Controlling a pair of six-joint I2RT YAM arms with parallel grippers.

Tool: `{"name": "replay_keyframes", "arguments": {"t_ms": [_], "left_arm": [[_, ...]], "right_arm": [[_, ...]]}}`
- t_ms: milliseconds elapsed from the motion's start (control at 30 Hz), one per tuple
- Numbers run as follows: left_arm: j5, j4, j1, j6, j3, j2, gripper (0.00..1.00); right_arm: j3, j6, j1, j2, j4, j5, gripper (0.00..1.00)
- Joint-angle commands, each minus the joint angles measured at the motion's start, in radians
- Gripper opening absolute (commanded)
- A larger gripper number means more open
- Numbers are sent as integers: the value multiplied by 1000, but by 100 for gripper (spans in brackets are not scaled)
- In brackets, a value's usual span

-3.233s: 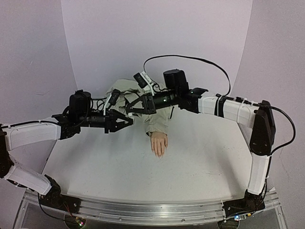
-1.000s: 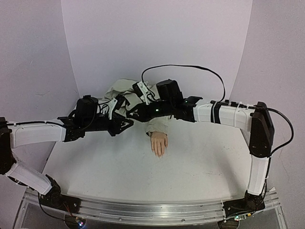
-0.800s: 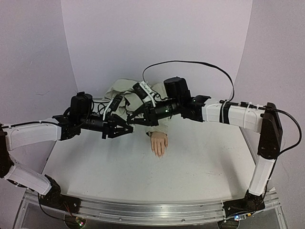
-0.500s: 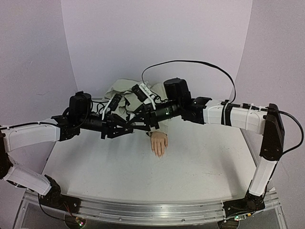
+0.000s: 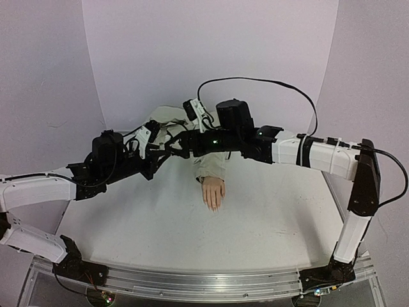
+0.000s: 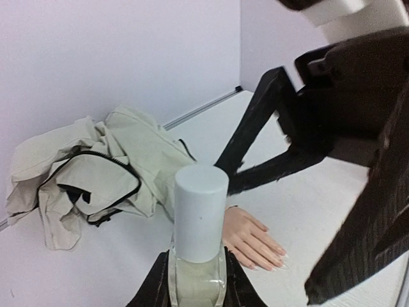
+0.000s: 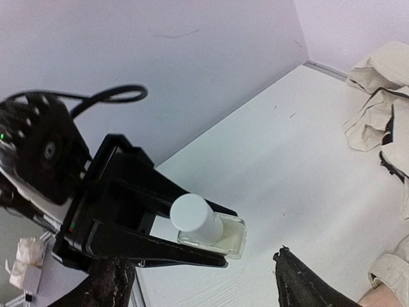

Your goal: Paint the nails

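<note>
Your nails [image 6: 278, 267]: tiny pale ovals, close to skin tone, on fingertips of pinkish-peach mannequin hand [image 5: 213, 192]. Hand lies flat, palm down, mid-table [image 5: 160, 224], fingers pointing toward arm bases. Wrist runs into beige sleeve [image 5: 211, 167] behind it.

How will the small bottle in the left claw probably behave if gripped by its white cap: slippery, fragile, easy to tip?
The bottle has a clear, glossy body, likely glass: probably fragile and somewhat slippery. The smooth round cap may slide in a loose grip. The left claw clamps the body from both sides, so tipping seems unlikely.
</note>
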Motion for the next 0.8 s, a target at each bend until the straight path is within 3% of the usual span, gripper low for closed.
{"name": "replay_keyframes", "arguments": {"t_ms": [0, 267, 533, 767], "left_arm": [[-145, 57, -5, 21, 37, 31, 0], [-152, 57, -6, 6, 56, 59, 0], [-137, 54, -10, -22, 70, 66, 0], [-41, 52, -8, -74, 75, 56, 0]], "right_arm": [[89, 120, 9, 27, 24, 167, 72], [249, 106, 23, 139, -51, 190, 60], [281, 98, 28, 175, -61, 189, 37], [186, 38, 25, 116, 25, 143, 6]]}}
